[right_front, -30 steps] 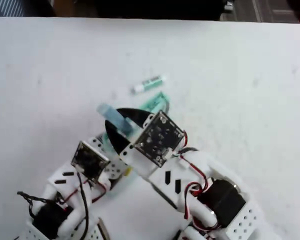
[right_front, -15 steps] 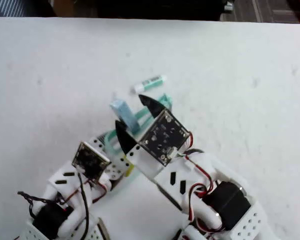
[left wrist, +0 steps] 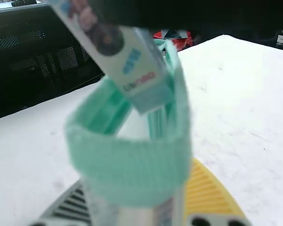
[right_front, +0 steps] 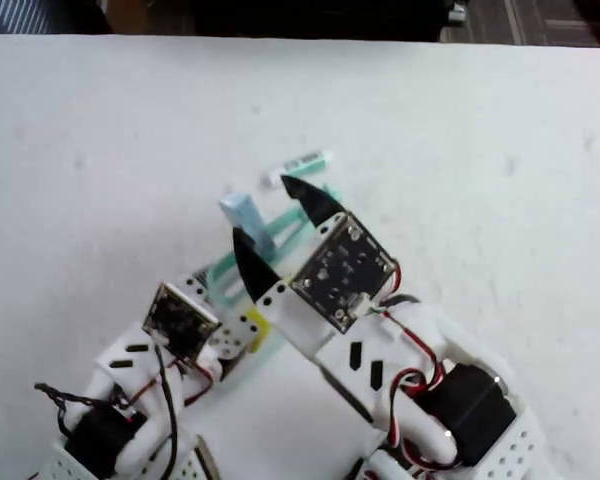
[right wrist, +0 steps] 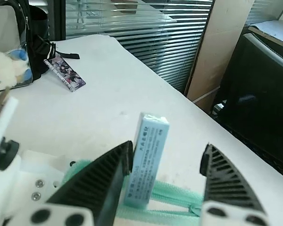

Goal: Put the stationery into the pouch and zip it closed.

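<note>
A mint green pouch (right_front: 285,232) lies on the white table, its mouth held up. A pale blue box (right_front: 247,222) stands upright in that mouth, tilted a little. My right gripper (right_front: 260,207) is open, its black fingers on either side of the blue box (right wrist: 146,157) and apart from it. My left gripper (left wrist: 174,207) is shut on the near rim of the pouch (left wrist: 132,165), and the blue box (left wrist: 127,61) rises above that rim. A white and green tube (right_front: 298,165) lies on the table just beyond the pouch.
The left arm's wrist camera (right_front: 180,318) sits close beside the right arm's (right_front: 342,272) near the front of the table. A small printed card (right wrist: 65,73) and a dark bag with a plush toy (right wrist: 9,66) lie at the table's far end.
My right gripper opened and let go of the blue box, then drew back toward the front right. The box now stands in the pouch mouth. The left arm has kept still.
</note>
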Robot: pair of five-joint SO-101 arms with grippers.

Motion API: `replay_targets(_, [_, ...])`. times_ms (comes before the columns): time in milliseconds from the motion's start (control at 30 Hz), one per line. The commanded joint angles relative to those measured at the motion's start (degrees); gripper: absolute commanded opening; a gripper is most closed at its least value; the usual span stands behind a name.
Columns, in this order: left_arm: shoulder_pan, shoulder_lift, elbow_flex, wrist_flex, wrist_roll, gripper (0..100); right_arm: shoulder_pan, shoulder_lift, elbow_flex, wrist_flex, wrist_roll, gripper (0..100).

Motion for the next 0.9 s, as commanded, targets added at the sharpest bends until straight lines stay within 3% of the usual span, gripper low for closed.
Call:
replay_targets(0, [-0.7,-0.4,-0.4,-1.3,0.5,18,0.1,0.3,-3.8,-0.1,0.7,21.5])
replay_targets(367, [-0.7,-0.4,-0.4,-1.3,0.5,18,0.0,12.2,-11.3,-0.3,0.3,21.0])
replay_targets(500, [-0.7,-0.4,-0.3,-1.3,0.5,18,0.4,12.0,-12.3,-0.2,0.3,1.7])
replay_targets(600, [-0.7,-0.4,-0.3,-1.3,0.6,18,0.4,9.6,-12.2,1.2,0.3,4.8])
replay_targets(867, [-4.2,-0.4,-0.4,-1.7,2.8,19,0.4,2.2,-10.8,7.3,0.3,1.6])
